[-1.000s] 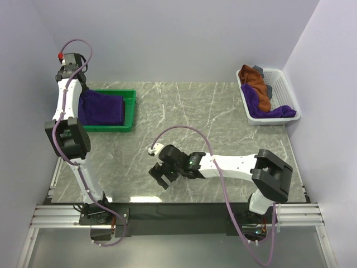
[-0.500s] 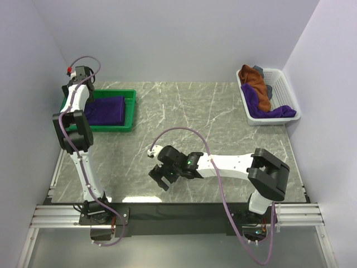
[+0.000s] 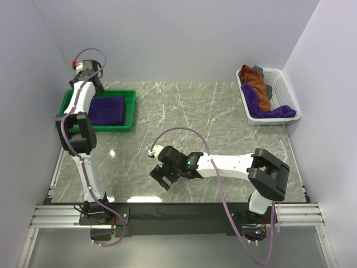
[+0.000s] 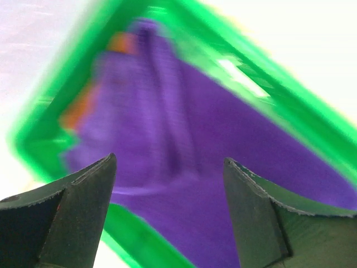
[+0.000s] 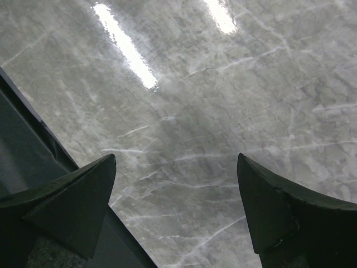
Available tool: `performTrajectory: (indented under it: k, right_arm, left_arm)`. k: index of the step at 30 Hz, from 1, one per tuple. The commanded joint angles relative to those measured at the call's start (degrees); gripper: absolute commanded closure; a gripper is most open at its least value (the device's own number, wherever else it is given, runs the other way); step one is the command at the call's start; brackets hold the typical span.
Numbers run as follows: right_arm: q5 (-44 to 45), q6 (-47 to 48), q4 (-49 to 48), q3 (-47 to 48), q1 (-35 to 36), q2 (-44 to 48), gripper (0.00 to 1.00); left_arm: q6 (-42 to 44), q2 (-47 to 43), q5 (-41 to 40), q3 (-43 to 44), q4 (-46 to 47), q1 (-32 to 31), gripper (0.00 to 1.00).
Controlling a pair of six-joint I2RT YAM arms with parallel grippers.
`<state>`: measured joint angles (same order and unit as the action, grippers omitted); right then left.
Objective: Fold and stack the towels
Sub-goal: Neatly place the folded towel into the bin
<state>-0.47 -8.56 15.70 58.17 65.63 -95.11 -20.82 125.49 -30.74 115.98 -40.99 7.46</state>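
Observation:
A folded purple towel (image 3: 107, 110) lies in the green tray (image 3: 129, 114) at the far left. My left gripper (image 3: 96, 88) hovers over the tray's back edge. In the left wrist view its jaws stand open (image 4: 170, 162) above the purple towel (image 4: 223, 184), with nothing between them, and a strip of rust-brown cloth (image 4: 75, 111) shows under the towel. My right gripper (image 3: 162, 176) is open low over the bare marble near the front, also empty (image 5: 175, 159). A rust-brown towel (image 3: 255, 81) and another purple towel (image 3: 262, 107) lie crumpled in the white basket (image 3: 281, 89).
A small grey item (image 3: 259, 70) sits at the back of the basket. The walls close in on the left, the back and the right. The table's dark front edge (image 5: 22, 151) runs just beside my right gripper.
My left gripper has opened and let go of the purple towel, and the left arm has swung a little to the right and back. The right arm has barely moved.

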Motion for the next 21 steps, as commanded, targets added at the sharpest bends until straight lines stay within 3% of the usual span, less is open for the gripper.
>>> performTrajectory:
  k: [1, 8, 17, 21]
  right_arm:
    - [2.14, 0.91, 1.43, 2.21, 0.03, 2.3, 0.05]
    - [2.14, -0.06, 2.58, 2.3, 0.12, 1.95, 0.05]
    - [1.79, -0.23, 3.54, 3.53, 0.03, 0.89, 0.05]
    - [1.7, -0.58, 3.63, 3.53, 0.03, 1.15, 0.05]
  left_arm:
    - [-4.31, -0.87, 9.54, 0.64, 2.41, -2.19, 0.17]
    - [-2.13, 4.14, -3.87, 3.37, 4.08, -3.77, 0.21]
    - [-0.63, 9.68, -10.65, 2.84, 3.56, -5.0, 0.23]
    - [0.08, 10.21, -16.88, 1.35, 4.16, -5.53, 0.28]
